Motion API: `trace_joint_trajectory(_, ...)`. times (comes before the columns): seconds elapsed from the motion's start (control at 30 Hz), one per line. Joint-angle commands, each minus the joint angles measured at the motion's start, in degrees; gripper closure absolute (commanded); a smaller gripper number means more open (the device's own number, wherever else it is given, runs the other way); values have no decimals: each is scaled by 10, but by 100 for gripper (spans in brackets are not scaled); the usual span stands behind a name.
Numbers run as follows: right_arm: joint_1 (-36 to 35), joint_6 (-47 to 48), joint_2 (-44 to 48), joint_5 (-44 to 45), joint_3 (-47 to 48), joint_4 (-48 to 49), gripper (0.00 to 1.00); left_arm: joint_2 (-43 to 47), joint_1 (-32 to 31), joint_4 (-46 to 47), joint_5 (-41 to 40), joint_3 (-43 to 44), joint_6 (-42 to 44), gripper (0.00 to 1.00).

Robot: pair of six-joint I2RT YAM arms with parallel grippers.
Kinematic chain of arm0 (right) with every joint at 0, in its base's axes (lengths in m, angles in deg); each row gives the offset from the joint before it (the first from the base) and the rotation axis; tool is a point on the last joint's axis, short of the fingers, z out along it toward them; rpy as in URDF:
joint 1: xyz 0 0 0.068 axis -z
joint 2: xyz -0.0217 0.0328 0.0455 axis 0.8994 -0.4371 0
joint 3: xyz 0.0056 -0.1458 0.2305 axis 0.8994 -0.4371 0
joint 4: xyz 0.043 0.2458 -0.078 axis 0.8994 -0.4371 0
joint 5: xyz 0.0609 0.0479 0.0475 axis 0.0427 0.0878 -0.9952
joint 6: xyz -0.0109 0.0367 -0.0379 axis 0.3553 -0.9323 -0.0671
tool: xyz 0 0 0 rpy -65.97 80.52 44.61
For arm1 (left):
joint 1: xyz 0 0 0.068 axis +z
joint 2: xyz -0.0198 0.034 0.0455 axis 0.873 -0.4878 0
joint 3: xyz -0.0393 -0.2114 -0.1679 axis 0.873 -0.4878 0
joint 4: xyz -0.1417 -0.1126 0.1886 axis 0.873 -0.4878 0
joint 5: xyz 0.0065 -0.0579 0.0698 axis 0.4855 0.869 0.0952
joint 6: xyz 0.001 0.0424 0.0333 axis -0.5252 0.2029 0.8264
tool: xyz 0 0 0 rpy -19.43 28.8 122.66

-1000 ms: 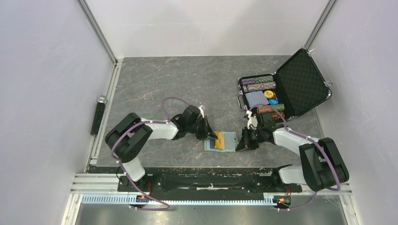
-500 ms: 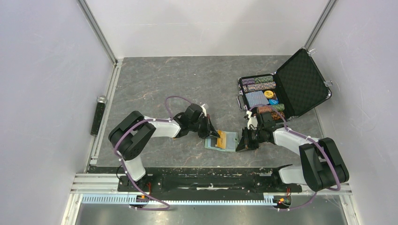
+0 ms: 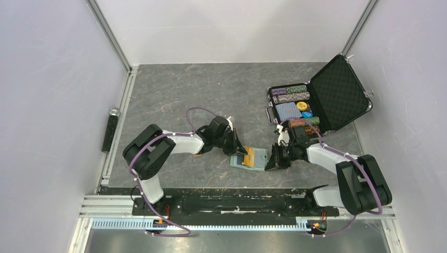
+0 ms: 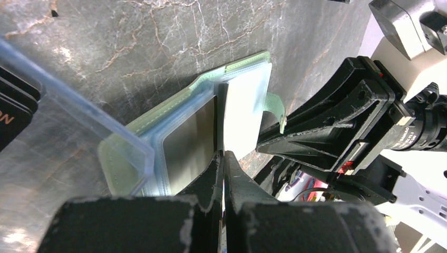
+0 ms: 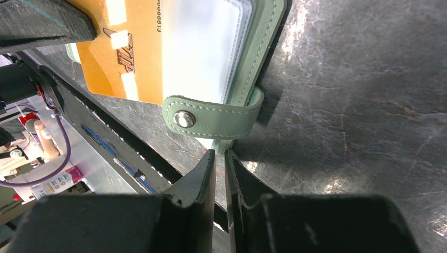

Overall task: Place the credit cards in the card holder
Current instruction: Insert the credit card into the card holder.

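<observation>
**Top view.** Grey marbled counter (image 3: 211, 89). The card holder (image 3: 258, 162), pale green, lies open near the front edge, between the two hands. An orange credit card (image 3: 250, 156) lies slanted across it. The left hand (image 3: 240, 153) is at the card's left end and the right hand (image 3: 271, 159) at the holder's right edge. A black case (image 3: 337, 89) stands open at rear right, holding poker chips (image 3: 290, 94) and a blue deck (image 3: 289, 110).

**Left wrist view.** The left hand (image 4: 221, 155) is closed to a hairline on the card's near edge. The card reads as a thin dark strip from this angle, edge-on over the holder's inner pockets. A clear sleeve (image 4: 79, 105) stands raised at left. Dark cards (image 4: 13, 108) sit at the frame's left edge.

**Right wrist view.** The right hand (image 5: 219, 155) is closed to a narrow slit on the holder's edge, just below the snap tab (image 5: 211, 118). The orange card lies beside a clear pocket (image 5: 200, 47).
</observation>
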Motion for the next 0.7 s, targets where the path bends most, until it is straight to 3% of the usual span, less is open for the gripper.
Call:
trace_joint_trajectory(0.0,1,8,-6,10,-8,8,86,-9,-9,-54,-43,17,18,98)
trace_joint_trajectory(0.43,1,7,-8,8,-9,10,88,-10,-8,-82,-67,29,31,98)
trace_joint_trajectory(0.67,1,-4,-9,-12,-11,17,99,-15,-15,-65,-59,15,16,98)
